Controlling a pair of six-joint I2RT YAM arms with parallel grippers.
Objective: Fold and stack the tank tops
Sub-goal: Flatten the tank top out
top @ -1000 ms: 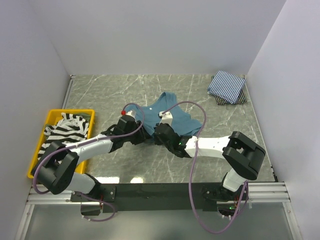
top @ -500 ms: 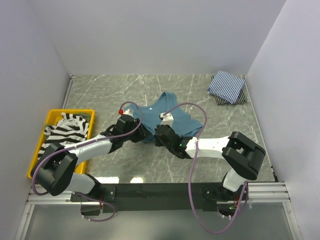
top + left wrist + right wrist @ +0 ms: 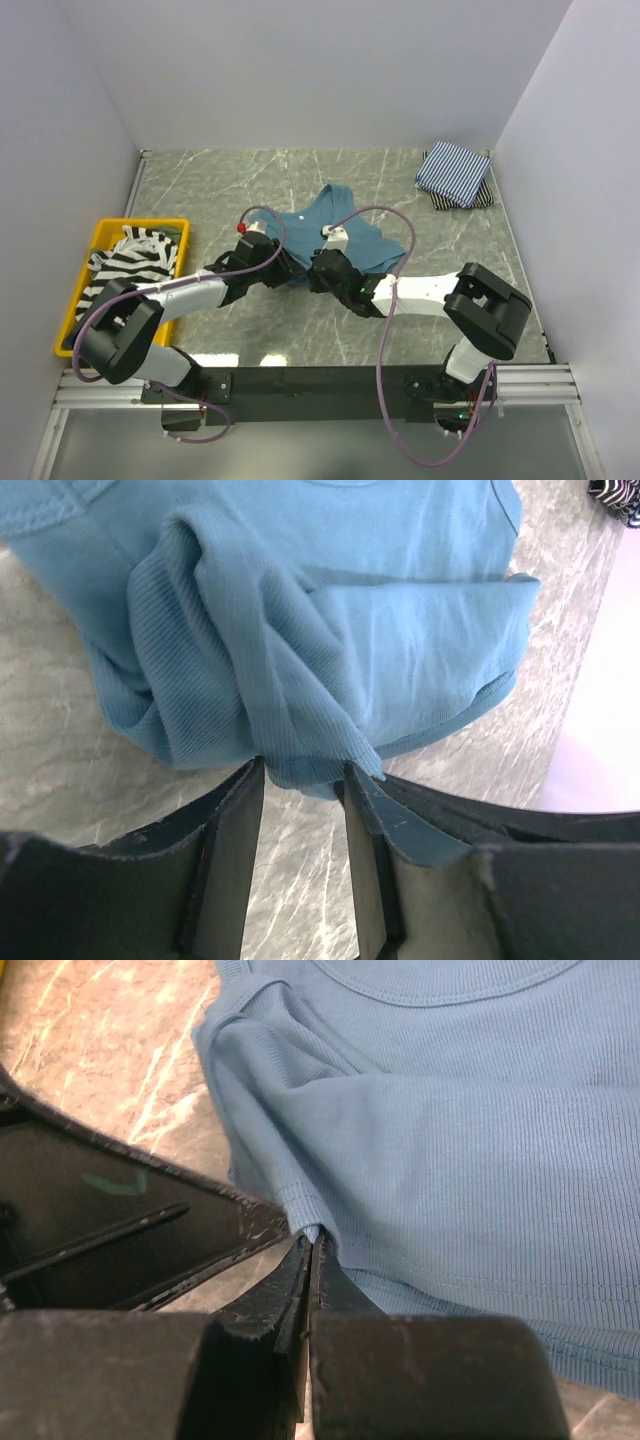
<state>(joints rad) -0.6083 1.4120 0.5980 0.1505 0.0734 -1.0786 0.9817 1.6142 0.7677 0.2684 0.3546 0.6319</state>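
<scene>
1. One black-and-white striped top (image 3: 130,262) lies in the yellow bin (image 3: 120,226), well left of my left gripper (image 3: 305,772).
2. That gripper has shifted slightly sideways; its fingers stand apart astride the bunched hem of the teal tank top (image 3: 340,205), crumpled on the bench (image 3: 230,180) just ahead.
3. Beside it, my right gripper (image 3: 312,1242) is clamped on that hem; no fold yet, I judge.
4. Overhead shows the folded pinstriped top (image 3: 455,172) far beyond my right gripper; wrist views alone show the hem.
</scene>
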